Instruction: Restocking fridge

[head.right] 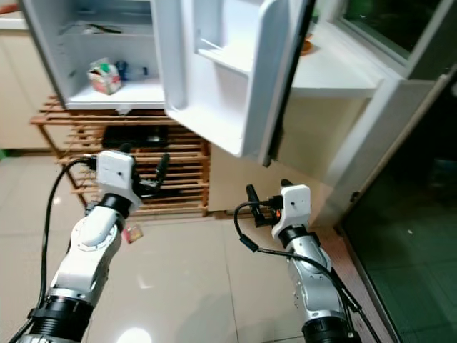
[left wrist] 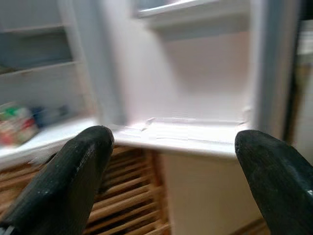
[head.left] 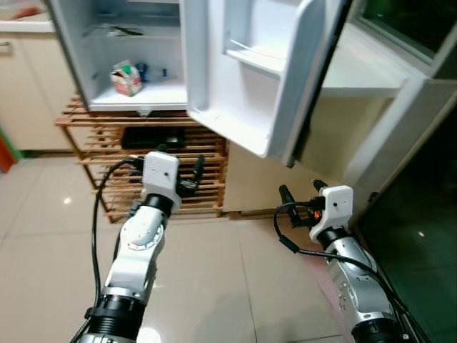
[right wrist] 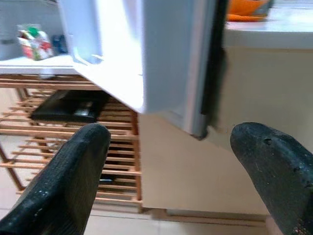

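1. The fridge point(head.left: 128, 93) is a small white box of smooth plastic, standing on a slatted wooden rack point(head.left: 207, 171). Its door point(head.left: 264, 71) hangs wide open, with moulded shelf pockets on the inner face.
2. On the bottom fridge shelf sits a small carton point(head.left: 126, 78), red and white with a green cap, and just beside it a blue item too blurred to tell.
3. A flat black object point(head.left: 151, 137) lies on the rack's upper slats.
4. The left tool point(head.left: 178, 174) is raised in front of the rack, below the fridge's open compartment; its two black fingers point(left wrist: 73, 171) stand spread apart with nothing between them. The carton is above it and to its left, well apart.
5. The right tool point(head.left: 301, 191) hovers lower, beneath the outer corner of the door; its textured fingers point(right wrist: 73, 176) are likewise spread and empty.
6. A pale bench point(head.left: 364, 78) runs to the right of the door.
7. The floor point(head.left: 214, 279) is glossy beige tile; cream cabinets point(head.left: 21, 93) stand at the left, and a dark glass pane point(head.left: 421, 214) at the right.
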Tool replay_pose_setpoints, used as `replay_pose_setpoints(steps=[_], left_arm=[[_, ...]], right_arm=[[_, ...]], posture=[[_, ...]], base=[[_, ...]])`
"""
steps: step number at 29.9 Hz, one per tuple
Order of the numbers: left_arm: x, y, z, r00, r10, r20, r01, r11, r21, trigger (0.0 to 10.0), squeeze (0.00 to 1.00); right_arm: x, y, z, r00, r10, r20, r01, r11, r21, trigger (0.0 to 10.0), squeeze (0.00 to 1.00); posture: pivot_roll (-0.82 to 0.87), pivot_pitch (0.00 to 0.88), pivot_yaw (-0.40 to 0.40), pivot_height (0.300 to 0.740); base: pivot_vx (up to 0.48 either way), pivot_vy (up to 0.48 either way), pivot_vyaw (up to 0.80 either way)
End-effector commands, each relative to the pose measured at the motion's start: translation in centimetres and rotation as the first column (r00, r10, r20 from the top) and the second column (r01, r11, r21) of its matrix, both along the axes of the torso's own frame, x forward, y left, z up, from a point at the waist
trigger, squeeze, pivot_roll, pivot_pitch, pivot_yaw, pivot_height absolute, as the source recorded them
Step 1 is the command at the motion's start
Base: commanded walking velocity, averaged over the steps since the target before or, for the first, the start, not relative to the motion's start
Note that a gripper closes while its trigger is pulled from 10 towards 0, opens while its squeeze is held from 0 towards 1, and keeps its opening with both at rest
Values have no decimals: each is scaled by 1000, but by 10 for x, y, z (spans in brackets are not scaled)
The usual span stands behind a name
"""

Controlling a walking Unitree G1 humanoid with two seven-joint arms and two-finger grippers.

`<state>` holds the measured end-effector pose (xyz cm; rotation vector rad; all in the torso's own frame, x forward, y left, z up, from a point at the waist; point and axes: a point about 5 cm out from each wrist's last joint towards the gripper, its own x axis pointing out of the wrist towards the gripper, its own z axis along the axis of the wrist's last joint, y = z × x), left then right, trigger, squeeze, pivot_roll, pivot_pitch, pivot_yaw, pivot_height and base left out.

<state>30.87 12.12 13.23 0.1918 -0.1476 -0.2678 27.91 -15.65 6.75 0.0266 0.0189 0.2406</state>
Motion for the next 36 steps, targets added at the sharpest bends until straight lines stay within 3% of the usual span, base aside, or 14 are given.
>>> replay_pose_setpoints(steps=[1,10,28,34,36], left_arm=[[2,-5,2,1000,-6,-4,6,1000,6,10000,0],[-1,-4,2,1000,-18,-3,18,999,-30,10000,0],[0,-10,-2,998,-57,-27,58,998,20,10000,0],[-1,-9,-3,997,-71,-28,71,997,5,10000,0],[-5,-8,-10,992,-110,-54,110,994,-10,10000,0]], right_arm=[[1,-3,4,1000,-11,12,11,1000,-3,10000,102],[0,-3,4,1000,-15,10,15,1000,-2,10000,102],[3,-3,3,1000,-10,7,10,1000,-10,10000,102],[5,-16,0,996,-88,-9,88,995,-45,10000,102],[6,-29,-2,987,-160,-13,158,982,-109,10000,102]], posture=[[-22,0,-36,740],[-26,0,-32,740],[-19,0,-35,740],[-21,0,-35,740],[-24,0,-41,740]], base=[[0,0,0],[315,0,0],[465,0,0],[0,0,0],[0,0,0]])
